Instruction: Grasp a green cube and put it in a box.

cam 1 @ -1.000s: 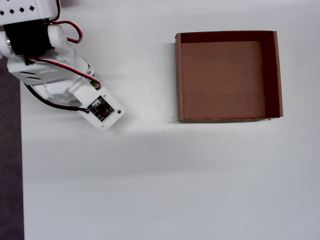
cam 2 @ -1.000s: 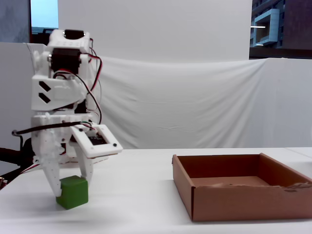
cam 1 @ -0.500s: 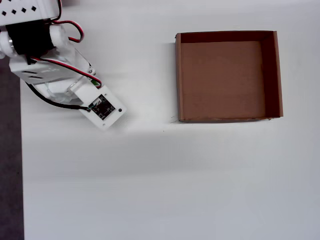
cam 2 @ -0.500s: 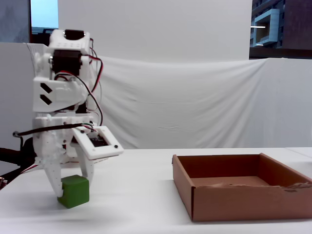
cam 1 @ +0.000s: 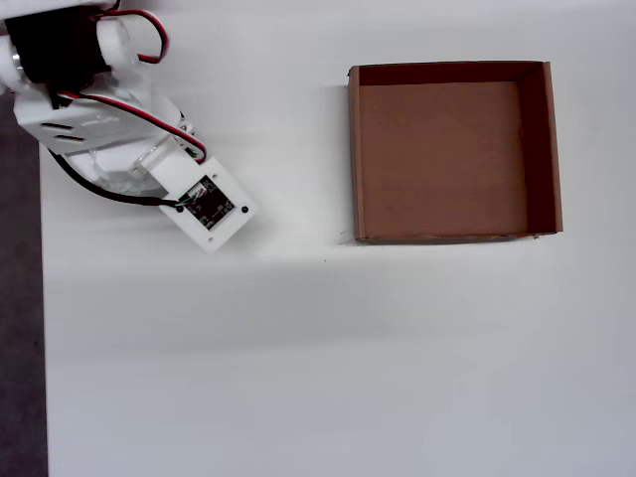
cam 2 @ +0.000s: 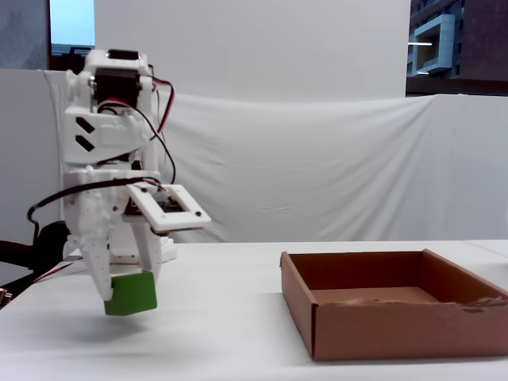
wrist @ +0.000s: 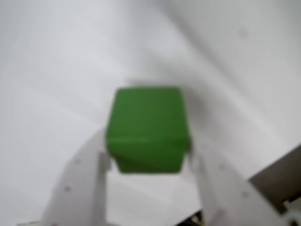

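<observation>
My gripper [wrist: 148,157] is shut on the green cube [wrist: 146,129], with a white finger on each side of it. In the fixed view the gripper [cam 2: 127,292] points down at the left and holds the cube [cam 2: 133,295] slightly tilted, a little above the white table. The brown cardboard box [cam 2: 381,327] stands open and empty to the right, well apart from the gripper. In the overhead view the box [cam 1: 355,159] is at the upper right, and the arm's wrist board [cam 1: 211,205] hides the cube and the fingers.
The arm's white base [cam 1: 70,89] with red and black wires stands at the table's upper left corner in the overhead view. A dark strip of floor [cam 1: 20,348] runs along the table's left edge. A white cloth backdrop [cam 2: 317,167] hangs behind the table.
</observation>
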Available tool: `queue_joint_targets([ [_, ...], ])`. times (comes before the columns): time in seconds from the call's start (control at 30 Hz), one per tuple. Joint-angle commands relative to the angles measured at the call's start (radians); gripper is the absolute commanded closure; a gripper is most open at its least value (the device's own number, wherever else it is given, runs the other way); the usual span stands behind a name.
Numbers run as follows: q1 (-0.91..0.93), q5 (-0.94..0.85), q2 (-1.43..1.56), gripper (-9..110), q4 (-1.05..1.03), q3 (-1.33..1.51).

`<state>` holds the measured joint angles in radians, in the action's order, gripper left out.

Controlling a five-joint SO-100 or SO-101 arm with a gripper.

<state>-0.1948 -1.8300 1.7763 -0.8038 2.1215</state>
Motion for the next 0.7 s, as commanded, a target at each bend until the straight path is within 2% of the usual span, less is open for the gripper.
queue_joint_targets([
  [0.0, -0.026, 0.012, 0.074, 86, -0.028, -0.017],
  [0.5, -0.262, 0.195, 0.219, 86, -0.339, -0.146],
  [0.67, -0.362, 0.272, 0.235, 86, -0.38, -0.213],
])
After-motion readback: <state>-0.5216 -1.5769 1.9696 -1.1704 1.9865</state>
